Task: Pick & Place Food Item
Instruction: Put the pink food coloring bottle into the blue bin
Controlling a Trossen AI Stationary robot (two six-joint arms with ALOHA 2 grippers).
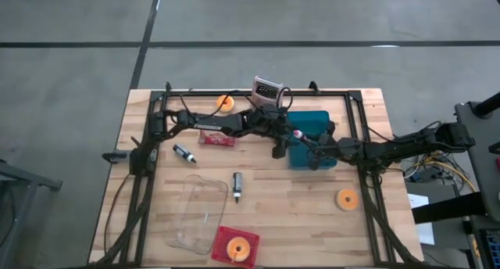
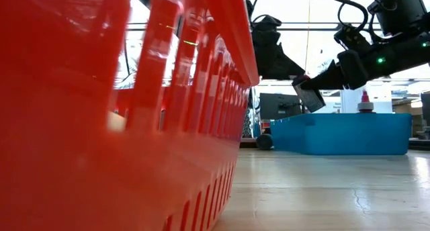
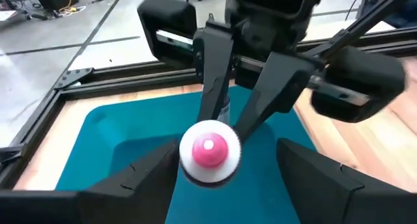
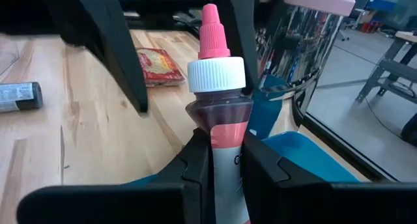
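Note:
A small bottle (image 4: 220,100) with dark liquid, a white cap and a pink nozzle is lifted over the teal bin (image 1: 314,122). My right gripper (image 4: 226,154), reaching in from the table's right, is shut on it. The cap (image 3: 209,151) faces my left gripper (image 3: 225,167), which is open. Its fingers stand on either side of the cap end without touching it. In the high view the two grippers meet at the bin's left edge, the left gripper (image 1: 281,146) beside the bottle (image 1: 297,134). A red food packet (image 1: 216,138) lies flat on the table left of the bin. My right gripper pinches the bottle's body (image 4: 225,136) just below its shoulder, between the two fingers (image 4: 195,160). The fingers come roughly level from the table's right. The bottle sticks out past the fingertips, nozzle toward the left gripper, lifted clear above the bin.
A red basket (image 1: 235,246) holding an orange round thing sits at the near edge and fills the low view (image 2: 121,123). A clear tub (image 1: 199,210), two markers (image 1: 184,153) (image 1: 237,184) and two more orange rounds (image 1: 226,103) (image 1: 347,199) lie around. A black frame (image 1: 355,128) borders the table.

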